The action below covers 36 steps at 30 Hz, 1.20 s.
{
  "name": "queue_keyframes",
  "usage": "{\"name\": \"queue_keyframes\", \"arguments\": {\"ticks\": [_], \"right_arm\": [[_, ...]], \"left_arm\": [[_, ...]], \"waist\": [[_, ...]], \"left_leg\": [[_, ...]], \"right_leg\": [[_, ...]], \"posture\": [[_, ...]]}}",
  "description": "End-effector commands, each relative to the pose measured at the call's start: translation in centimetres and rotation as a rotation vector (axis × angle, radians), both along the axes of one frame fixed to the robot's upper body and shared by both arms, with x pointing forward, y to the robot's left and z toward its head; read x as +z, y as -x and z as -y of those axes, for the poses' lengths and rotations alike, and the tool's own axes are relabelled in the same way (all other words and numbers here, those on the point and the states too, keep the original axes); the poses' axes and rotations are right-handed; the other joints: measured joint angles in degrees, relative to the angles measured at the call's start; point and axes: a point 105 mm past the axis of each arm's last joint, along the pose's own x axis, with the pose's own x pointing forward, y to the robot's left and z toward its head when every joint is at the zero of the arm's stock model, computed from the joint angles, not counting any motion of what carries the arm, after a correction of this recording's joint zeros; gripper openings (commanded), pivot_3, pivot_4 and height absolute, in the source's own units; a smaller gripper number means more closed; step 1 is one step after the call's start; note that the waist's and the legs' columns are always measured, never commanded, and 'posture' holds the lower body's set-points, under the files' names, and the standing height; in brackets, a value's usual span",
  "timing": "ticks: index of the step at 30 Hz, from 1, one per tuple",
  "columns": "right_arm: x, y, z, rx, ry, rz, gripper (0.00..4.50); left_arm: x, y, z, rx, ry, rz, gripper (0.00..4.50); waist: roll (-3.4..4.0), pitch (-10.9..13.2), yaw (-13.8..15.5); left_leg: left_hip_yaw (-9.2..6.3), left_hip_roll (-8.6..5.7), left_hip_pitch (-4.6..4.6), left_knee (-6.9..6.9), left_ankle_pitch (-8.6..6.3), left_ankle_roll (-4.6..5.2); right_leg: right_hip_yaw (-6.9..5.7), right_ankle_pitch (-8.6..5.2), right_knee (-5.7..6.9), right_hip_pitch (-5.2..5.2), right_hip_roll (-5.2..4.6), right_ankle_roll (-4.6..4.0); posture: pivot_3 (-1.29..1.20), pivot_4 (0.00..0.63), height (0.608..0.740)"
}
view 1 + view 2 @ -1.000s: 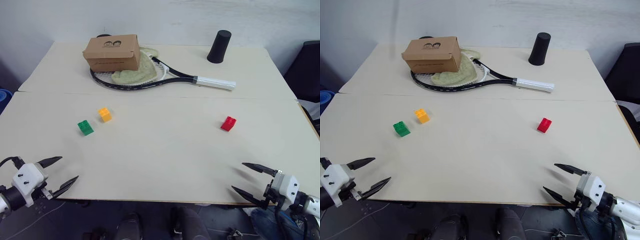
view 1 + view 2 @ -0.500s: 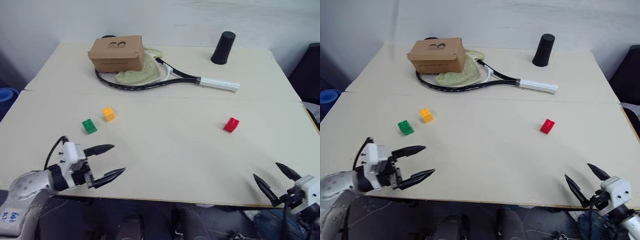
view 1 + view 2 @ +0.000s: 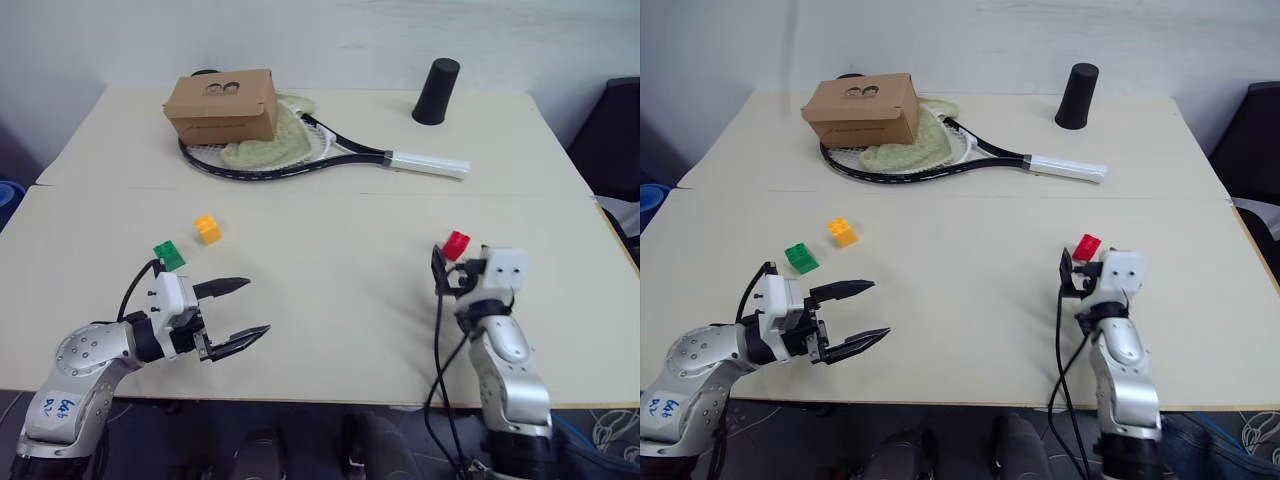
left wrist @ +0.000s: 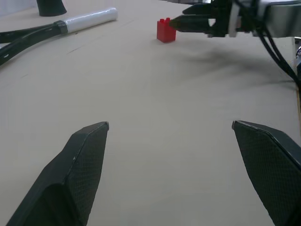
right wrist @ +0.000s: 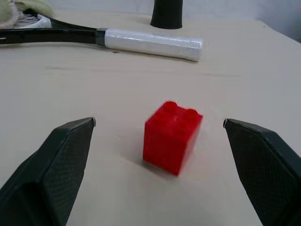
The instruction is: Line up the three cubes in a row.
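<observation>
Three small studded cubes lie on the beige table (image 3: 330, 300). The green cube (image 3: 169, 256) and the orange-yellow cube (image 3: 208, 229) sit close together on the left. The red cube (image 3: 456, 243) lies alone on the right. My left gripper (image 3: 258, 306) hovers open and empty over the table, nearer me than the green cube, pointing right. My right gripper (image 3: 440, 262) is open just in front of the red cube. In the right wrist view the red cube (image 5: 171, 137) stands between and a little beyond the two fingertips, untouched. The left wrist view also shows the red cube (image 4: 165, 30).
At the back of the table a brown cardboard box (image 3: 222, 104) and a pale green cloth (image 3: 265, 145) rest on a black racket (image 3: 340, 153) with a white grip. A black cup (image 3: 436, 91) stands at the back right. A seam (image 3: 300, 192) crosses the table.
My right gripper has swung from the front right corner forward and left, up to the red cube. My left gripper came in from the front left edge, then held. The cubes have not moved.
</observation>
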Motion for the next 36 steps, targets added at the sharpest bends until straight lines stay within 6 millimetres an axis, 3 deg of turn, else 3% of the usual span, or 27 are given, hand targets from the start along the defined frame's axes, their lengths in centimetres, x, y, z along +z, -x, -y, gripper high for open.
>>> {"name": "queue_keyframes", "arguments": {"ticks": [1, 12, 15, 22, 24, 25, 27, 28, 30, 32, 33, 36], "right_arm": [[0.2, -1.1, 0.1, -0.077, -0.002, -0.008, 4.5], [-0.1, -3.7, -0.9, -0.17, -0.067, -0.051, 4.5], [-0.1, -4.2, -0.8, -0.197, -0.133, -0.057, 3.88], [1.5, -5.0, -2.0, -0.174, -0.171, -0.031, 1.48], [1.3, -5.2, -2.0, -0.15, -0.208, -0.054, 1.49], [2.1, -5.4, -2.4, -0.102, -0.23, -0.032, 1.49], [5.6, -5.6, -5.4, 0.21, -0.199, 0.075, 1.49], [7.5, -4.9, -7.6, 0.442, -0.137, 0.139, 1.49], [9.0, -2.4, -10.8, 0.842, 0.011, 0.194, 1.49], [8.4, 0.4, -11.9, 1.153, 0.169, 0.198, 1.49], [6.7, 1.4, -12.0, 1.317, 0.304, 0.13, 1.49], [4.0, 2.4, -11.4, 1.547, 0.45, 0.02, 1.49]], "left_arm": [[0.3, 0.2, 0.3, -0.009, -0.006, 0.026, 4.4], [0.3, 0.5, 0.6, -0.003, -0.004, 0.029, 4.4], [0.3, 0.5, 0.6, 0.003, -0.006, 0.031, 4.5], [0.3, 0.4, 0.3, 0.024, -0.011, 0.041, 4.5], [0.2, 0.6, 0.3, 0.026, -0.015, 0.041, 4.5], [0.2, 0.6, 0.4, 0.029, -0.016, 0.043, 4.5], [0.5, 0.7, 0.1, 0.052, -0.005, 0.048, 4.5], [0.5, 0.8, -0.1, 0.06, -0.005, 0.046, 4.5], [0.4, 0.9, -0.5, 0.07, -0.011, 0.04, 4.5], [0.2, 1.1, -0.8, 0.076, -0.017, 0.032, 4.5], [0.0, 1.2, -1.1, 0.084, -0.022, 0.023, 4.5], [-0.5, 1.4, -1.6, 0.102, -0.029, 0.008, 4.5]], "waist": [[0.0, 0.0, 0.0], [0.0, 0.0, -1.3], [0.0, 0.0, -1.6], [0.0, 0.0, -1.6], [0.0, 0.0, -1.6], [0.0, 0.0, -1.6], [0.02, 0.0, -1.7], [0.04, 0.0, -1.7], [0.09, 0.1, -1.6], [0.07, 0.1, -1.5], [0.04, 0.0, -1.4], [-0.01, 0.0, -1.3]], "left_leg": [[0.02, -0.01, -0.04, 0.01, -0.01, 0.01], [0.11, -0.02, 0.0, 0.01, 0.02, 0.12], [0.12, -0.01, 0.0, 0.0, 0.03, 0.11], [0.19, 0.0, -0.09, -0.01, 0.03, 0.11], [0.19, 0.0, -0.1, -0.01, 0.03, 0.11], [0.2, 0.0, -0.1, -0.02, 0.03, 0.11], [0.21, 0.0, -0.12, -0.02, 0.03, 0.11], [0.27, 0.0, -0.13, -0.02, 0.0, 0.17], [0.33, 0.0, -0.15, -0.02, -0.12, 0.42], [0.32, 0.06, -0.13, -0.03, -0.15, 0.47], [0.27, 0.09, -0.11, -0.04, -0.16, 0.46], [0.25, 0.12, -0.01, 0.0, -0.21, 0.47]], "right_leg": [[0.0, 0.0, -0.01, -0.03, 0.0, 0.0], [0.11, 0.03, 0.11, -0.06, 0.01, 0.06], [0.13, 0.03, 0.11, -0.08, 0.03, 0.06], [0.21, 0.03, 0.18, -0.25, 0.04, 0.06], [0.21, 0.03, 0.18, -0.26, 0.04, 0.06], [0.22, 0.03, 0.17, -0.26, 0.03, 0.06], [0.23, 0.03, 0.17, -0.28, 0.03, 0.06], [0.3, 0.03, 0.17, -0.32, 0.04, 0.06], [0.36, 0.04, 0.18, -0.37, 0.06, 0.08], [0.35, 0.04, 0.15, -0.36, 0.14, 0.08], [0.29, 0.04, 0.07, -0.32, 0.22, 0.08], [0.2, 0.04, -0.06, -0.12, 0.26, 0.08]], "posture": [[0.0, 0.15, 0.74], [0.0, 0.15, 0.74], [0.0, 0.15, 0.74], [0.0, 0.15, 0.74], [0.0, 0.15, 0.74], [0.0, 0.15, 0.74], [0.0, 0.15, 0.74], [0.0, 0.15, 0.74], [0.0, 0.15, 0.74], [0.0, 0.15, 0.74], [0.0, 0.15, 0.74], [0.0, 0.15, 0.74]]}}
